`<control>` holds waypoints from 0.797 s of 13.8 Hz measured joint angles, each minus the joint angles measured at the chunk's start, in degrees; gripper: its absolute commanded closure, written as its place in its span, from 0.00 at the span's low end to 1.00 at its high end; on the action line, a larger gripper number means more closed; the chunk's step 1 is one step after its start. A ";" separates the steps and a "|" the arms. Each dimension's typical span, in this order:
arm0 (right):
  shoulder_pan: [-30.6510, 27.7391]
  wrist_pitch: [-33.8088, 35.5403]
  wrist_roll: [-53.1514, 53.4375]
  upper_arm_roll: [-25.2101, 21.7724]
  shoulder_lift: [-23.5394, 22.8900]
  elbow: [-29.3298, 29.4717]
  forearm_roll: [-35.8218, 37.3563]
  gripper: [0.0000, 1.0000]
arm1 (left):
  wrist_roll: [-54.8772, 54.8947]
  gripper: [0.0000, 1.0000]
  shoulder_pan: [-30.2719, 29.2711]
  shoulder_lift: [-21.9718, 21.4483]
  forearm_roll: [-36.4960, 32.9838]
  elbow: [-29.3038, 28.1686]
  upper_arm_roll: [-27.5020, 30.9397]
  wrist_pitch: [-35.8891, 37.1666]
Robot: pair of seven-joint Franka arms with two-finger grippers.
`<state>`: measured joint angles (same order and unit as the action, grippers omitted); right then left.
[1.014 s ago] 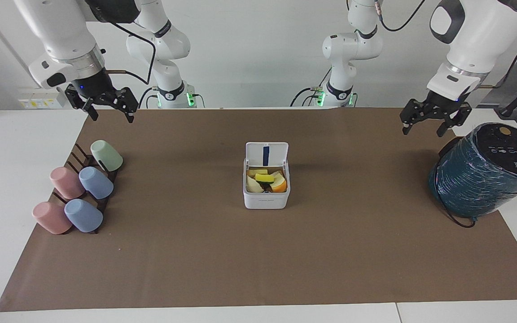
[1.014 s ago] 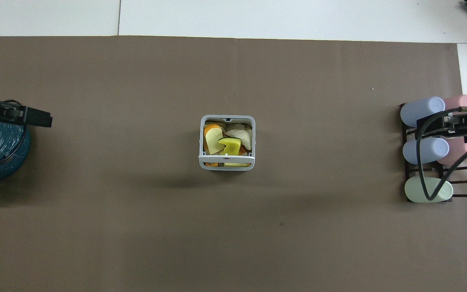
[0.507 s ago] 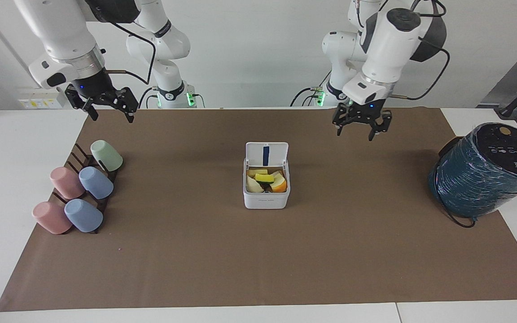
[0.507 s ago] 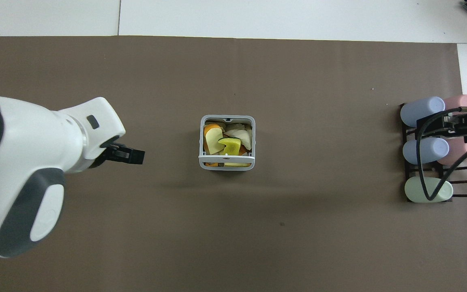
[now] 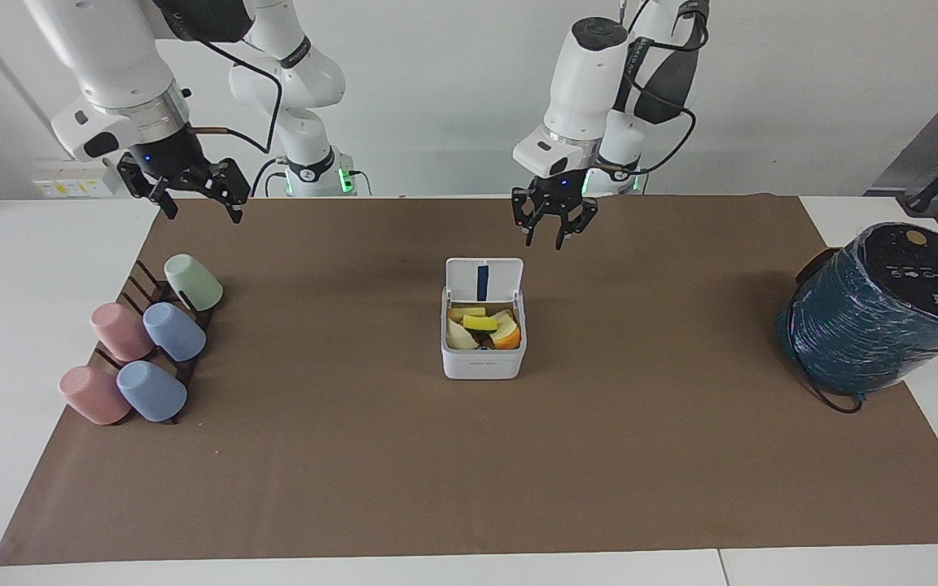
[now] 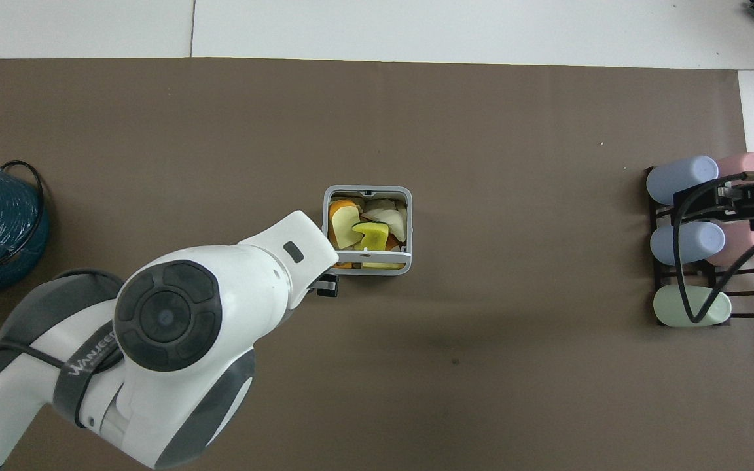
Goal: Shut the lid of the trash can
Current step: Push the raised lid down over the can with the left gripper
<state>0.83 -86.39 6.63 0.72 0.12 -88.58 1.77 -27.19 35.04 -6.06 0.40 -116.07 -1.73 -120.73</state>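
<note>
The small white trash can [image 5: 484, 362] stands at the middle of the brown mat, holding yellow and orange scraps [image 5: 481, 325]. Its lid [image 5: 465, 281] stands upright on the edge nearer the robots, its blue-striped underside facing away from them. In the overhead view the can [image 6: 366, 271] shows open and the lid [image 6: 365, 252] edge-on. My left gripper [image 5: 545, 238] is open and empty in the air over the mat, just on the robots' side of the lid and apart from it. My right gripper [image 5: 202, 210] is open and waits above the cup rack.
A dark rack with several pastel cups [image 5: 174, 331] lies at the right arm's end of the mat. A large dark teal wrapped cylinder [image 5: 876, 317] with a black cable stands at the left arm's end. In the overhead view my left arm [image 6: 174, 327] covers the mat beside the can.
My left arm has swung from above the teal cylinder toward the middle; its gripper now hangs close to the upright lid. The right arm, can and lid have not moved.
</note>
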 measured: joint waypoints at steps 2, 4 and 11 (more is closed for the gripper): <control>-0.02 0.00 0.00 -0.01 0.00 0.00 0.00 0.00 | -4.45 1.00 1.89 1.01 0.00 -0.04 -0.01 -2.08; -0.05 0.00 0.00 -0.01 0.00 0.00 0.00 0.00 | -8.03 1.00 2.75 2.34 0.00 -0.10 0.01 -6.61; -0.09 0.05 0.00 -0.01 0.00 -0.02 0.00 0.00 | -9.69 1.00 1.93 9.32 0.00 0.33 1.29 -25.55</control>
<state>0.74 -86.35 6.63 0.71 0.12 -88.60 1.77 -36.88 36.97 3.26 0.40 -115.74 -0.44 -146.28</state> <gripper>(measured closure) 0.000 0.991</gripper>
